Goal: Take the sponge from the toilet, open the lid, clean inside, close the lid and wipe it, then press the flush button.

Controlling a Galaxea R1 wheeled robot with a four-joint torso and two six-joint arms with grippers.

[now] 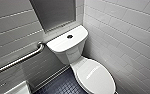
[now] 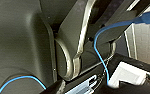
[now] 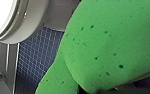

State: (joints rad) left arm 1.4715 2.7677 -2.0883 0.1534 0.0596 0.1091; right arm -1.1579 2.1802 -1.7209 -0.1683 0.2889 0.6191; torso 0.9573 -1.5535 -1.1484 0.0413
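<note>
Sponge (image 3: 108, 45) gripped in the right hand above the floor (image 3: 33, 60), near the bowl (image 3: 33, 15); lid (image 1: 96, 76) down; left hand's state cannot be told.

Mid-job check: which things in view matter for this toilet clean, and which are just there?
For the job: sponge, lid, flush button.
Just there: grab bar, tiled wall, floor.

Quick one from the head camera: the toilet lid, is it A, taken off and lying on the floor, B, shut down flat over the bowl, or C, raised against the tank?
B: the lid lies flat and closed over the bowl, in front of the tank cover.
</note>
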